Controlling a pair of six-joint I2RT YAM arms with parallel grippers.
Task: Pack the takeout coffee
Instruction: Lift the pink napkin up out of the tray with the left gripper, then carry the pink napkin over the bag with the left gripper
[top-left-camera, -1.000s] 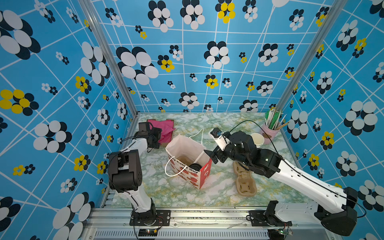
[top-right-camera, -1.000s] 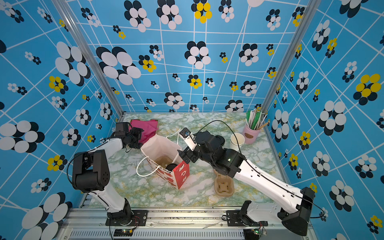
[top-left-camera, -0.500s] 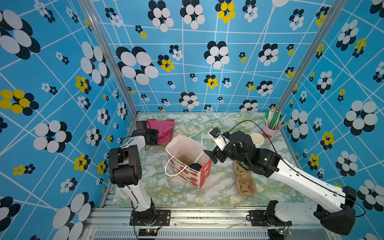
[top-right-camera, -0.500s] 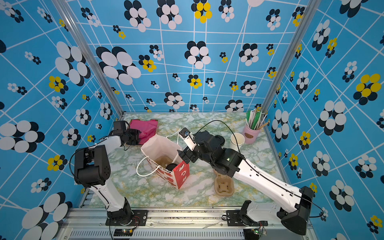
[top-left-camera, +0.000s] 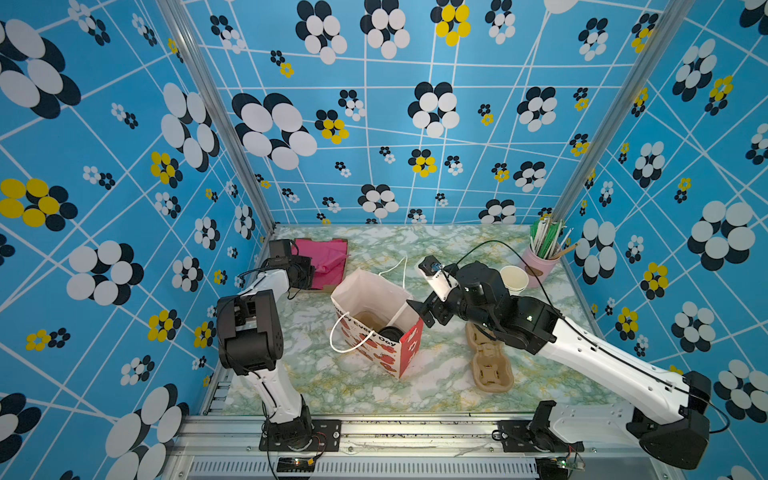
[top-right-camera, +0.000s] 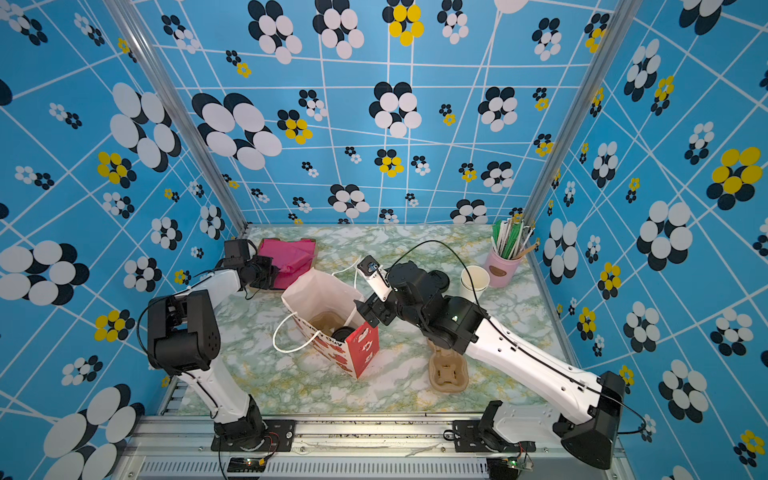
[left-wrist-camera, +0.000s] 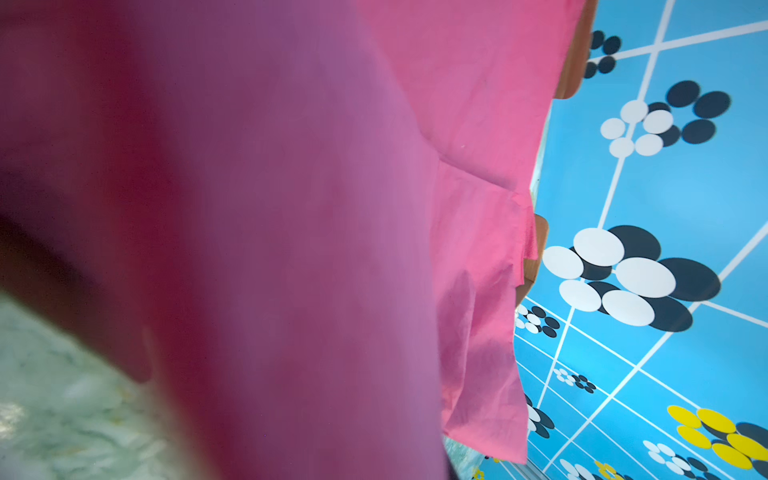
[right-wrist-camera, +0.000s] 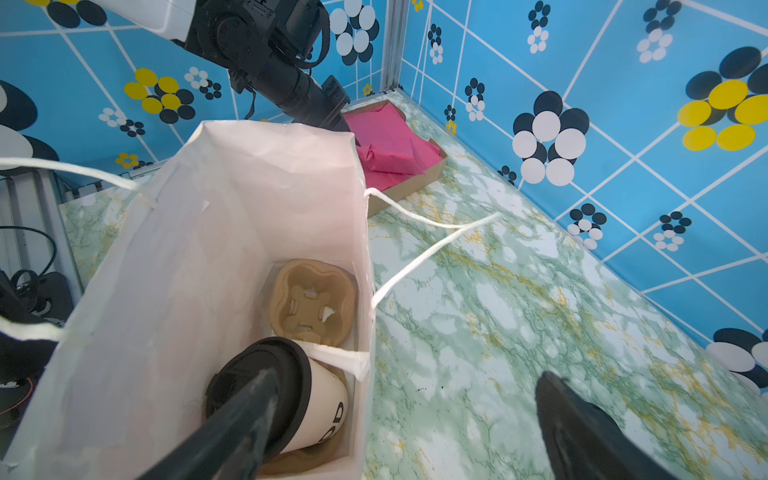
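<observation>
Green-marbled tabletop (top-left-camera: 436, 257) is enclosed by flowered walls (top-left-camera: 374, 124). Below one finger (right-wrist-camera: 249, 407) of the right gripper (right-wrist-camera: 407, 376), inside the white paper bag (right-wrist-camera: 232, 199), the white paper coffee cup (right-wrist-camera: 322, 399) with black plastic lid (right-wrist-camera: 286, 357) is seated in a brown pulp carrier (right-wrist-camera: 313, 301). "Every Day" is printed on the bag; the cup's lettering is cut off. Right jaws are spread wide, empty; the left gripper (right-wrist-camera: 334, 104) is closed at pink tissue paper (right-wrist-camera: 390, 141).

Green-marbled table (top-left-camera: 365, 390), and here's the spread: bag (top-left-camera: 409, 345) standing open mid-table, brown carrier (top-left-camera: 492, 374) lying flat near its right side, tray (right-wrist-camera: 407, 189) back in the left corner, white cup (top-left-camera: 514, 277) just beside the pink straw pot (top-left-camera: 536, 266) at back right.
</observation>
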